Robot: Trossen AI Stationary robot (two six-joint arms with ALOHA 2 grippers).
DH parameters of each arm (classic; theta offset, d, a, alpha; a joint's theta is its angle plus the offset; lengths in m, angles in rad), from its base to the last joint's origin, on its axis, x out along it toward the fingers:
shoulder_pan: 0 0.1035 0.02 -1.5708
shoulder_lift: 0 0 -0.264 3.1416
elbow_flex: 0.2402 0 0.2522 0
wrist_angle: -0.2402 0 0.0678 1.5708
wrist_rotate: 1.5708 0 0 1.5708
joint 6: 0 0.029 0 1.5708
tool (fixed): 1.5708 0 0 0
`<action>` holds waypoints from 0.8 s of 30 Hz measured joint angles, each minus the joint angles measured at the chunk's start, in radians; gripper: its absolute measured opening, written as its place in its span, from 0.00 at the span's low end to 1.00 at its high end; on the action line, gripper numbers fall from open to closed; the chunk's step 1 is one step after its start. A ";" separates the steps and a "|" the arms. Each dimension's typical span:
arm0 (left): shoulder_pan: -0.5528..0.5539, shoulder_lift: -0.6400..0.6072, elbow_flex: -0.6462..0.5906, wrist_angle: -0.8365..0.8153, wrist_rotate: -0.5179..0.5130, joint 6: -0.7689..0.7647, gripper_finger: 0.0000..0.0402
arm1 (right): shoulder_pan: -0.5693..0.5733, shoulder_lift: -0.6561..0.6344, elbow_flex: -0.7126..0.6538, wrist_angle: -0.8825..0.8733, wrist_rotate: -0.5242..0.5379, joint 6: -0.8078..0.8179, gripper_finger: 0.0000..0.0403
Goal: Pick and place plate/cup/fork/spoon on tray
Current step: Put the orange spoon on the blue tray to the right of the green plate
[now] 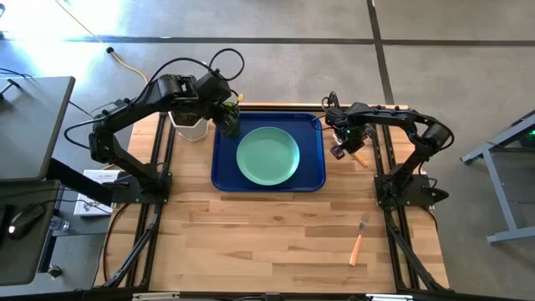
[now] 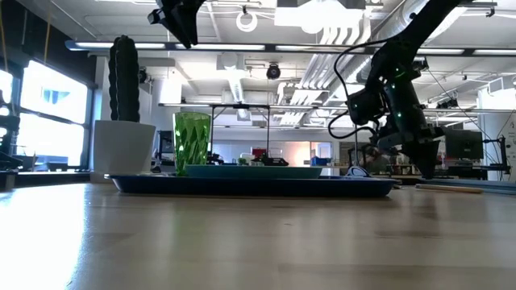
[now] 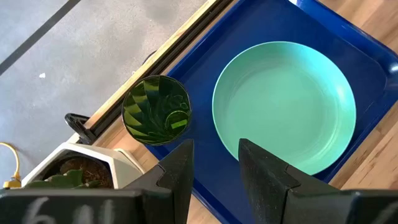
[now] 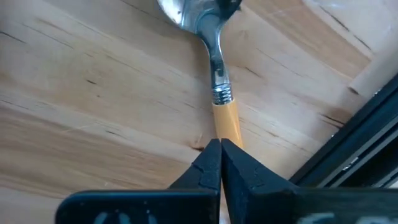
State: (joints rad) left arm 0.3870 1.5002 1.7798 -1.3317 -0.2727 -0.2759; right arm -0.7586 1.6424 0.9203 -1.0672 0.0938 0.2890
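The dark blue tray (image 1: 267, 180) lies at the table's far middle. The mint-green plate (image 1: 267, 155) lies in it, and the olive-green cup (image 1: 231, 124) stands upright in its far left corner. My left gripper (image 3: 214, 149) is open and empty, well above the cup (image 3: 155, 111) and the plate (image 3: 285, 106). My right gripper (image 4: 221, 152) is just right of the tray, shut and empty just above the spoon (image 4: 214, 68), whose silver bowl (image 4: 186, 12) points away from the fingers. The fork (image 1: 359, 240) lies on the table's near right part. My right gripper's two fingertips are shut against each other over the spoon's orange handle (image 4: 226, 124), a little behind the silver neck. The fingers come from above, pointing down. The spoon lies on the wood.
A white hexagonal pot with a cactus (image 1: 191, 125) stands on the table just left of the tray, close to the cup. Bare wood lies on the near side of the tray. Dark frame rails run along the table's left and right sides.
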 joint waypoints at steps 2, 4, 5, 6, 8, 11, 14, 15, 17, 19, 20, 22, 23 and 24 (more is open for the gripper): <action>0.000 0.000 0.000 0.000 0.000 0.002 0.29 | 0.000 0.000 0.000 0.001 -0.009 -0.010 0.00; 0.000 0.000 0.000 0.000 0.000 0.002 0.29 | 0.000 0.000 0.000 0.001 -0.025 -0.031 0.01; 0.000 0.000 0.000 0.000 0.000 0.005 0.29 | 0.000 0.000 0.000 0.001 -0.025 -0.036 0.02; 0.000 0.000 0.000 0.000 0.000 0.009 0.29 | 0.000 0.000 0.000 0.001 -0.025 -0.041 0.04; 0.000 0.000 0.000 0.001 0.000 0.009 0.29 | 0.000 0.000 0.000 0.001 -0.025 -0.054 0.08; 0.000 0.000 0.000 0.001 0.000 0.009 0.29 | 0.000 -0.001 0.000 0.014 -0.025 -0.075 0.18; 0.000 0.000 0.000 0.001 0.000 0.009 0.29 | 0.000 -0.001 0.000 0.036 -0.005 -0.125 0.27; 0.000 0.000 0.000 0.001 0.000 0.008 0.29 | -0.001 -0.001 0.000 0.043 0.003 -0.139 0.30; 0.000 0.000 0.000 0.001 0.000 -0.002 0.29 | -0.010 -0.001 0.000 0.049 0.002 -0.161 0.35; 0.000 0.000 0.000 0.001 0.000 -0.008 0.29 | -0.024 -0.002 -0.002 0.051 0.002 -0.168 0.39; 0.000 0.000 0.000 0.001 0.000 -0.007 0.29 | -0.032 -0.002 -0.007 0.054 0.002 -0.174 0.40; 0.000 0.000 0.000 0.001 0.000 -0.008 0.29 | -0.049 -0.002 -0.026 0.056 -0.012 -0.183 0.42; 0.000 0.000 0.000 0.001 0.000 -0.008 0.29 | -0.055 -0.002 -0.037 0.061 -0.027 -0.185 0.43; 0.000 0.000 0.000 0.001 0.000 -0.008 0.29 | -0.060 -0.002 -0.047 0.066 -0.041 -0.186 0.43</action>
State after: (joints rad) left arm 0.3870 1.5002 1.7798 -1.3307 -0.2726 -0.2840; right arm -0.8186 1.6402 0.8733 -1.0013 0.0528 0.1033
